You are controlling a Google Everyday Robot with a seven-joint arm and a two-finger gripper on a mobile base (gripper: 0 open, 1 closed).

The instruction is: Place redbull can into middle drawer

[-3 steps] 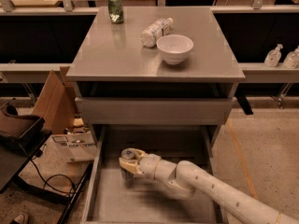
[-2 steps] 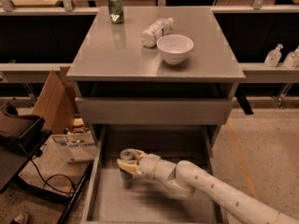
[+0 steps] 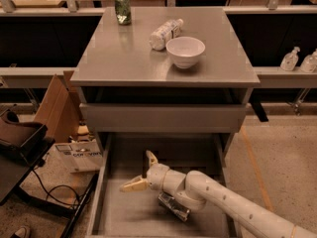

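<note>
Redbull can (image 3: 173,206) behind gripper's (image 3: 140,173) splayed fingers (image 3: 132,184)

Plastic hand (image 3: 135,171) in matt metal drawer (image 3: 122,214)

Claw (image 3: 138,174) spread wide, low left; white arm (image 3: 233,207) stretches from right

Gripper (image 3: 134,172), redbull can (image 3: 173,206) in middle drawer (image 3: 101,192)
</note>
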